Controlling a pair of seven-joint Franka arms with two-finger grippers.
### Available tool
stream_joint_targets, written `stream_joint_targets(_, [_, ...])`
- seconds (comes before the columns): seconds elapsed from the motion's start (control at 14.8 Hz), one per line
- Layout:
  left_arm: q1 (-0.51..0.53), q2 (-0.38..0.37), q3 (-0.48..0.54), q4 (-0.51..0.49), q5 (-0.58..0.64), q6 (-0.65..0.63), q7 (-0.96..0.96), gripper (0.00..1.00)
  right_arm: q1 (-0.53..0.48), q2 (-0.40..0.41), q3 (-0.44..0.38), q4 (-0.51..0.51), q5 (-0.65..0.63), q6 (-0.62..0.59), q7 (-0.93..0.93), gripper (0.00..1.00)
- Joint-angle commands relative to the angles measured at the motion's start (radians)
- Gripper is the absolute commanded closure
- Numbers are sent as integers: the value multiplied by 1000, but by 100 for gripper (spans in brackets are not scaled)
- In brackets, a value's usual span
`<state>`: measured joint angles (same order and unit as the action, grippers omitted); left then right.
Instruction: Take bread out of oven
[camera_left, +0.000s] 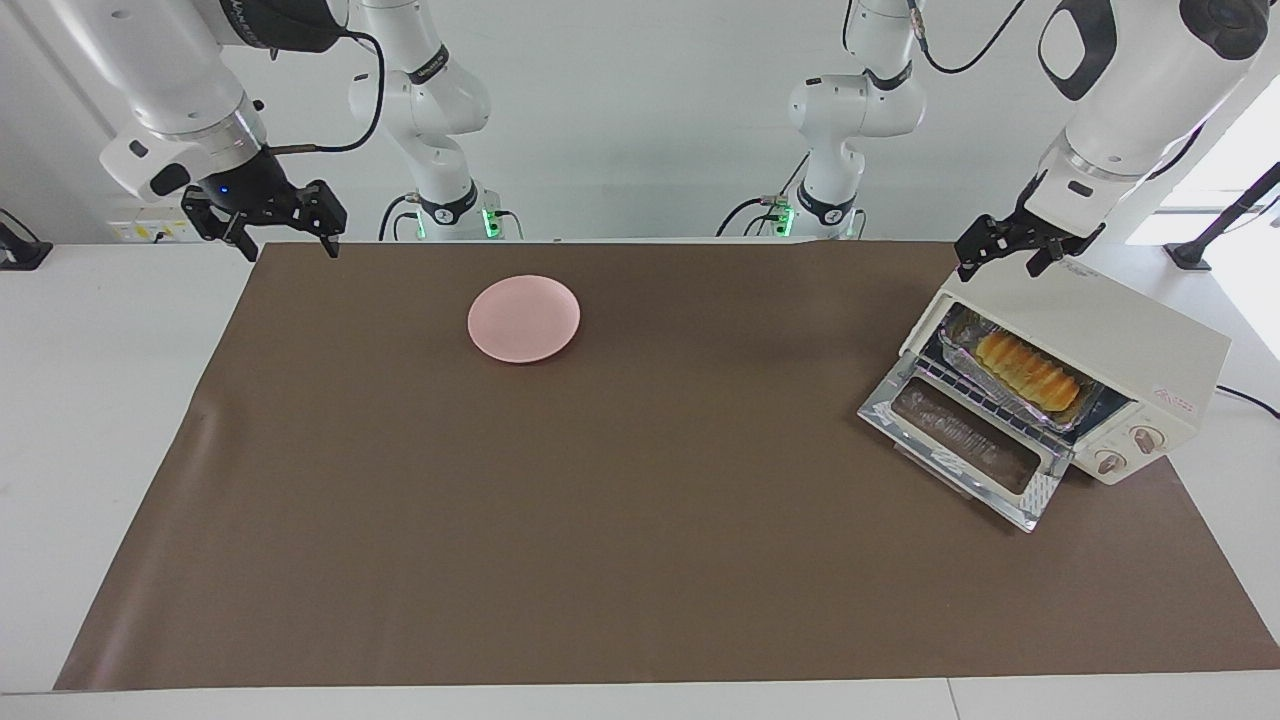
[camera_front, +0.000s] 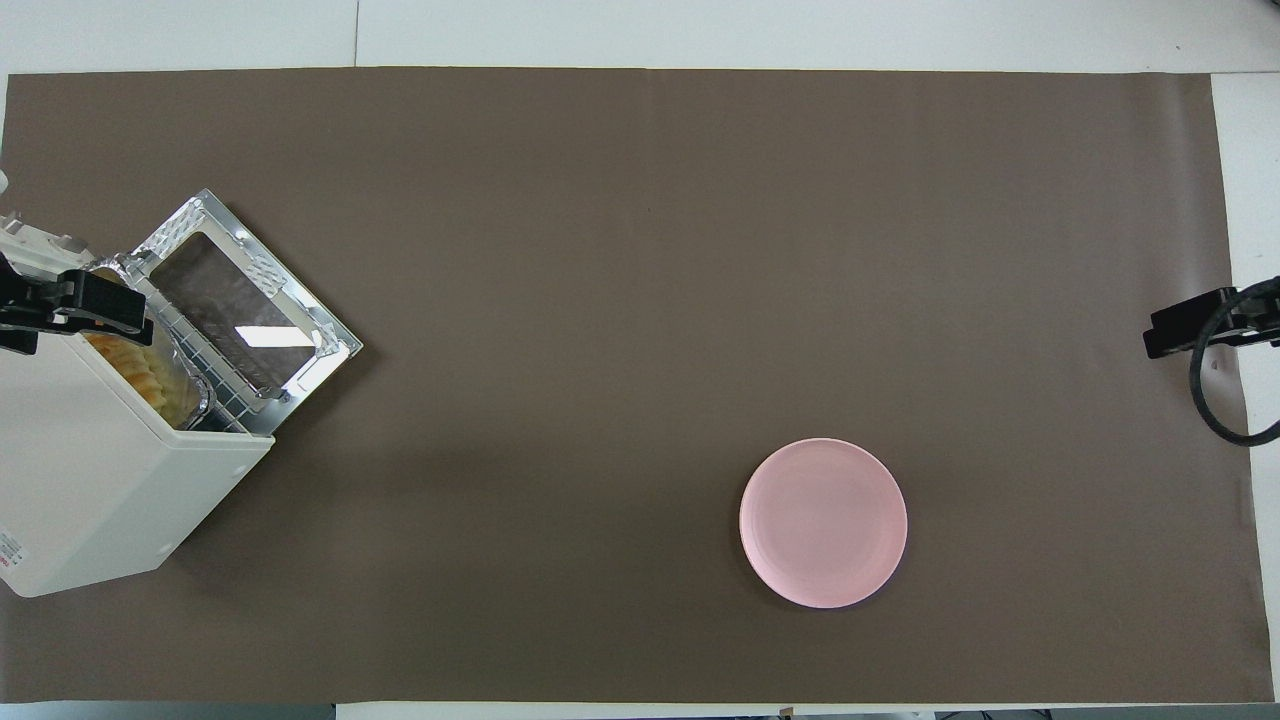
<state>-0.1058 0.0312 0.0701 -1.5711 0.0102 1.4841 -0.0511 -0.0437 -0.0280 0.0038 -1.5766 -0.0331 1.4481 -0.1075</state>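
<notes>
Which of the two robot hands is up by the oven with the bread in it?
The left end effector: it hangs open over the oven's top corner, above the bread. The right end effector waits open at the table's edge, nearer the pink plate.
</notes>
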Motion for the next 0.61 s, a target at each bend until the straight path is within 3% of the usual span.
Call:
stream_joint_targets(0.0, [5,266,3,301,14,-111,-125,0,-5,-21,5,-22,2,0,-14,0])
stream_joint_targets(0.2, [3,401,5,399,83,-64,-220,0,-4,-21,5,-22,2,0,-14,0])
stream_joint_targets(0.54, [-3,426,45,307,160,63,-389,0,-5,-21,5,-22,2,1,-14,0])
